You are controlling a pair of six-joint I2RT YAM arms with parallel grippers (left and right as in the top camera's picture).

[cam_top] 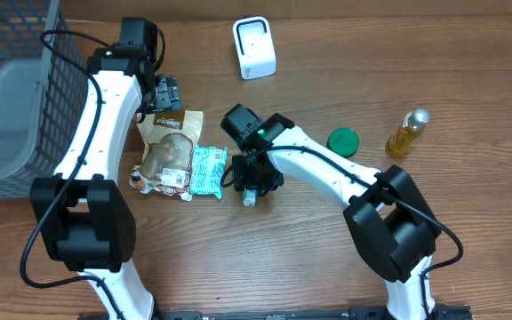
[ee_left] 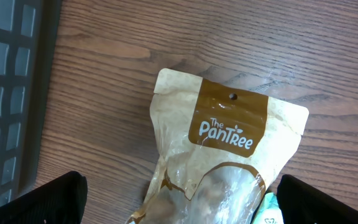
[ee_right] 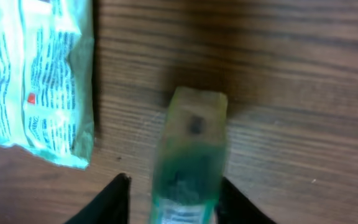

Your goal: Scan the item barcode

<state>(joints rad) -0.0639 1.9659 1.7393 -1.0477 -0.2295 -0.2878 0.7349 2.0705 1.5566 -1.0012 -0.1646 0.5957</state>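
Straddling a small green-and-clear pack, the right gripper hangs low with its claw apart. One dark finger stands off the pack with a strip of wood showing between them. The other sits at the pack's opposite edge, too blurred to tell whether it touches. That pack, the task's item, lies on the brown wooden table, right of the brown paper pouch and slightly nearer than it.

Between pack and pouch lies a flat mint-green printed packet, its left edge meeting the pouch. The pouch has a brown "The PanTree" label and a clear window, and it lies flat with its label end away. Further right of the pouch, well apart, sit a round green lid and a small bottle of yellow liquid with a silver cap.

Just past the pouch's label end hovers the left gripper, claw spread wide, holding nothing. Farther off, beyond and right of the pouch, stands a white box-shaped scanner. Far left of the pouch sits a dark plastic basket with a grey plastic tub inside.
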